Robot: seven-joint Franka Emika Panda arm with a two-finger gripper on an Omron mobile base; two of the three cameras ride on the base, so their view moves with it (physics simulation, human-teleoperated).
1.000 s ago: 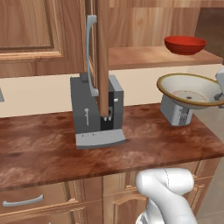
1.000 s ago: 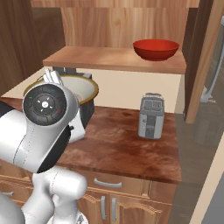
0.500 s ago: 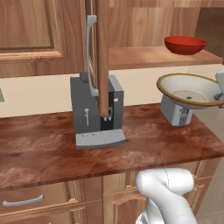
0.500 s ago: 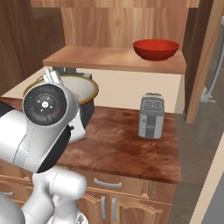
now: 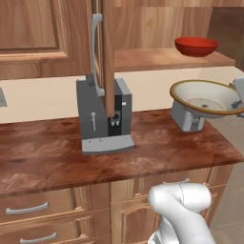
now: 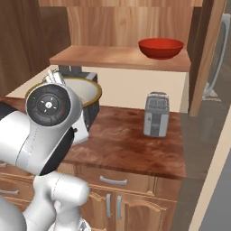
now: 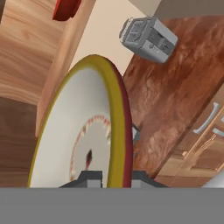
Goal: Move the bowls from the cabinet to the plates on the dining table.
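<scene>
Claw: the claw [image 7: 112,178] is clenched on the rim of the cream bowl [image 7: 83,131]. One dark finger [image 7: 89,178] sits on the white inside and the other one sits on the outside of the rim.
Cream bowl: it is held up in the air, over the counter [image 5: 47,152]. It does not touch the counter. In the left base view the cream bowl [image 5: 206,97] is level and open side up, at the right, just over the toaster [image 5: 187,118]. In the right base view the cream bowl [image 6: 88,90] peeks out from behind the big white arm. Its rim is golden-brown and its inside is whitish, with a ring pattern near the middle.
Counter: the top is reddish-brown. Under it are lighter wood drawers [image 5: 33,207] and doors with grey handles.
Toaster: it is small and grey. It stands on the counter near the right end [image 6: 156,115].
Coffee machine: a grey coffee machine [image 5: 102,116] stands on the counter by the wall. An open cabinet door [image 5: 107,52] with a long grey handle hangs in front of it.
Red bowl: the red bowl [image 6: 160,48] sits upright on the wooden shelf [image 6: 113,57] of the cabinet, toward the right end. It is farther back and higher than the cream bowl, and well apart from it.
</scene>
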